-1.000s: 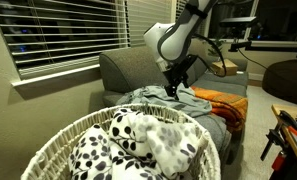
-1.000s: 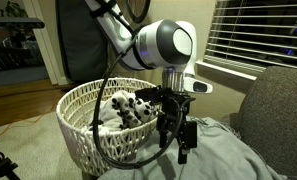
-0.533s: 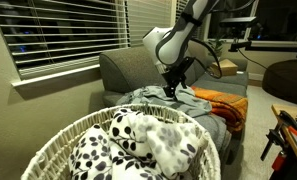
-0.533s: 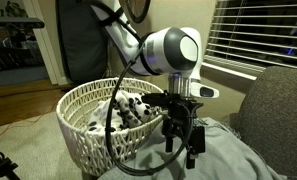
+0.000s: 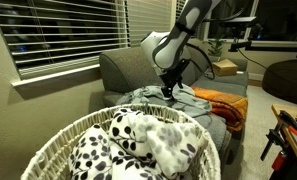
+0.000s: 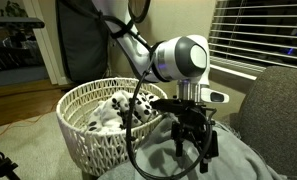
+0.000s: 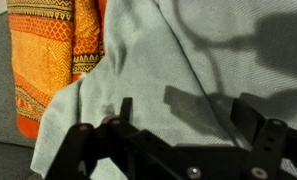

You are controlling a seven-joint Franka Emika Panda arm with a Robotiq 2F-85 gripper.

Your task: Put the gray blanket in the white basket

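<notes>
Hovering with jaws spread wide and empty, the gripper points down at the gray blanket, which lies heaped on the sofa, its edge against an orange blanket. Contact with the cloth: cannot tell. Judged soft, limp, light but bulky; it will drape and trail. Best hold: a raised fold near the middle, pinched deep. The white basket stands near the sofa and holds a spotted blanket.
</notes>
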